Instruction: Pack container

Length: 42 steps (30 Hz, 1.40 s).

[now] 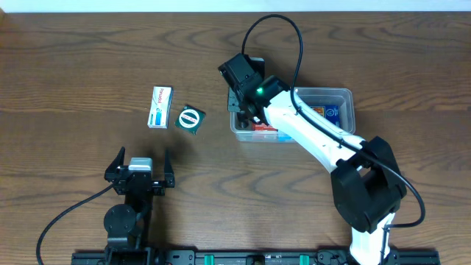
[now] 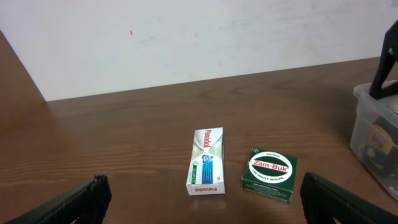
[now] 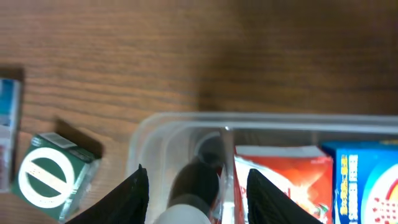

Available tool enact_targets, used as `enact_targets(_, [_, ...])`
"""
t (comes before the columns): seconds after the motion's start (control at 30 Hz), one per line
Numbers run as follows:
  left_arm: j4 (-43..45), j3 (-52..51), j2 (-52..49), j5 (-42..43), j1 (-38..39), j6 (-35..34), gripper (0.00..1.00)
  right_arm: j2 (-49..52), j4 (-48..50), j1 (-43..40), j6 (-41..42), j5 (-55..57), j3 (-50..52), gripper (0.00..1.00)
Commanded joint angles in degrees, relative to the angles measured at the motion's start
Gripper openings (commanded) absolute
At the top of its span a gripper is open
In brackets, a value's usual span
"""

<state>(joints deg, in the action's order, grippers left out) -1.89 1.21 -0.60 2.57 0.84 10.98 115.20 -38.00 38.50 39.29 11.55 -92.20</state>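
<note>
The container (image 1: 347, 97), a clear plastic tub, sits right of centre and holds a red box (image 3: 283, 180) and a blue box (image 3: 367, 180). My right gripper (image 1: 245, 115) hangs over the tub's left end (image 3: 155, 134). It is open, and a dark rounded item with a white top (image 3: 194, 186) lies loose between its fingers, with a gap on each side. A white Panadol box (image 1: 160, 107) and a green Zam-Buk box (image 1: 190, 118) lie on the table left of the tub. My left gripper (image 1: 140, 175) rests wide open near the front edge, short of both boxes (image 2: 207, 160) (image 2: 271, 174).
The wooden table (image 1: 73, 66) runs to a white wall (image 2: 186, 43) at the back. My right arm (image 1: 316, 136) reaches across the tub's front side from its base at the front right.
</note>
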Motion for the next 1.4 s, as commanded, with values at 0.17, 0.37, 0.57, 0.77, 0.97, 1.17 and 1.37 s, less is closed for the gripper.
enact_targets(0.17, [-2.1, -1.0, 0.4, -1.4, -0.3, 0.8, 0.98, -7.3, 5.2, -1.0, -8.2, 1.3, -0.8, 0.51])
enact_targets(0.37, [-2.1, -1.0, 0.4, -1.4, -0.3, 0.8, 0.98, -12.3, 0.9, -7.5, -11.2, 7.8, -0.8, 0.56])
enact_targets(0.57, [-2.1, -1.0, 0.4, -1.4, -0.3, 0.8, 0.98, -17.6, -7.0, -19.4, -16.0, 15.6, -0.8, 0.97])
enact_targets(0.77, [-2.1, -1.0, 0.4, -1.4, -0.3, 0.8, 0.98, -19.6, -12.7, -34.2, -19.2, 24.5, -0.8, 0.99])
enact_targets(0.97, [-2.1, -1.0, 0.4, -1.4, -0.3, 0.8, 0.98, -19.6, -17.4, -49.1, -19.2, 24.2, -0.8, 0.99])
enact_targets(1.17, [-2.1, -1.0, 0.4, -1.4, -0.3, 0.8, 0.98, -19.6, -18.4, -59.5, -19.2, 24.0, -0.8, 0.99])
enact_targets(1.37, [-2.1, -1.0, 0.4, -1.4, -0.3, 0.8, 0.98, -19.6, -18.4, -64.9, -19.2, 24.0, -0.8, 0.99])
